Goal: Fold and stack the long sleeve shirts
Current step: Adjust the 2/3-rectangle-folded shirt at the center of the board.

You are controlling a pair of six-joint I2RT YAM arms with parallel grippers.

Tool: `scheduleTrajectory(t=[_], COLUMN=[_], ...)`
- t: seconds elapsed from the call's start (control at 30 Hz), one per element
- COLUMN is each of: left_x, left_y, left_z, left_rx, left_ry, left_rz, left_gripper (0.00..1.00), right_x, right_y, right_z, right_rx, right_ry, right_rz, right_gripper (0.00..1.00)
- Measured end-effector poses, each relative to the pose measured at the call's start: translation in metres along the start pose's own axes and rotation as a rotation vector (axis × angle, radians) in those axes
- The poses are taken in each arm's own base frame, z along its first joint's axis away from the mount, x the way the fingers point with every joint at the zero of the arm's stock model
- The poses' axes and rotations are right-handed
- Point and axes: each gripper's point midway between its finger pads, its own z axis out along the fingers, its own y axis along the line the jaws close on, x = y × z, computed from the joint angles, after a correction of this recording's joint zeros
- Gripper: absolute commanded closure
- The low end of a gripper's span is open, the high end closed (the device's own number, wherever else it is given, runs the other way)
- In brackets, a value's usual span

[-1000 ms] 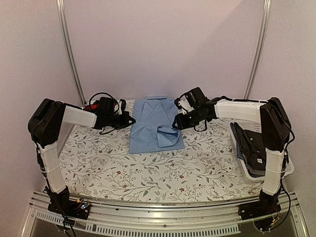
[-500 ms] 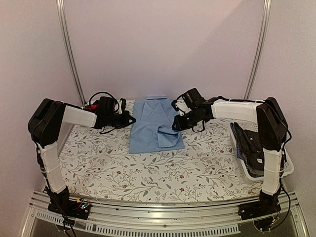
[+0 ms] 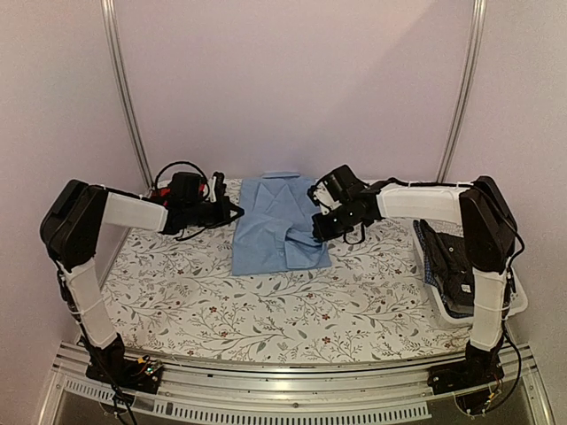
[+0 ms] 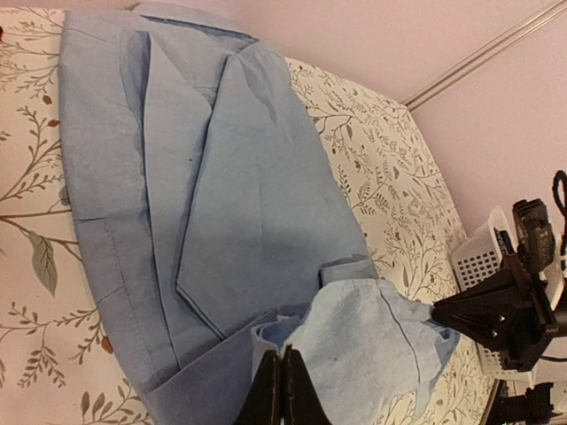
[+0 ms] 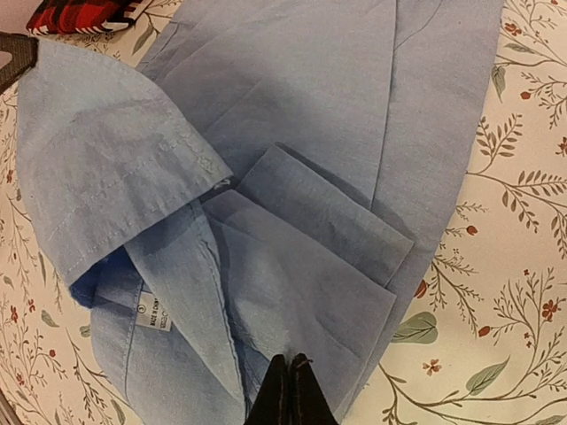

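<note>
The light blue shirt [image 3: 276, 221] lies partly folded at the back middle of the flowered table. My left gripper [image 3: 233, 212] is at its left edge, and its jaws [image 4: 283, 356] are shut on a lifted fold of the shirt [image 4: 221, 204]. My right gripper [image 3: 319, 230] is at the shirt's right edge, its jaws [image 5: 289, 359] shut on a folded layer of the shirt [image 5: 301, 133]. A lighter flap [image 4: 381, 345] is raised between the two grippers. A red-and-black plaid shirt [image 5: 75, 13] shows at the far left, mostly hidden. Dark checked shirts [image 3: 447, 261] lie in the basket.
A white plastic basket [image 3: 518, 297] stands at the table's right edge; it also shows in the left wrist view [image 4: 478, 257]. Metal frame rails [image 3: 124, 88] rise at the back corners. The flowered tablecloth [image 3: 283, 310] covers the whole table.
My right gripper has moved slightly lower at the shirt's right edge. My left gripper has shifted slightly at the left edge. The shirt's lower flap is bunched further in.
</note>
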Motion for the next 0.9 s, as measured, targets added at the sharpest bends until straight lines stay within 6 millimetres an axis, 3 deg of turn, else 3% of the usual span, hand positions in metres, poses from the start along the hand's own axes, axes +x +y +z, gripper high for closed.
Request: scheduleTrajectory(t=[0.2,0.57,0.7,0.9], left_x=[0.005,0.003,-0.001,-0.014], left_y=[-0.011,-0.016,-0.014,-0.008], left_z=[-0.009,-0.015,-0.015,-0.016], left_rx=[0.042,0.067,0.055,0.012], left_ry=[-0.024,-0.071,-0.097,-0.163], left_rz=[0.027,0.063,0.070,0.065], left_gripper=[1.00,0.98,0.98,0.98], right_x=[-0.003,-0.055,-0.077,-0.080], right_y=[-0.012,-0.022,-0.024,-0.046], right_z=[-0.009,-0.024,-0.014,0.012], right_rx=[0.088,0.174,0.164,0.169], right_ry=[-0.051,-0.215,-0.241,-0.203], right_rz=[0.022,0.055,0.074,0.133], right_gripper=[1.00,0.99,0.95,0.95])
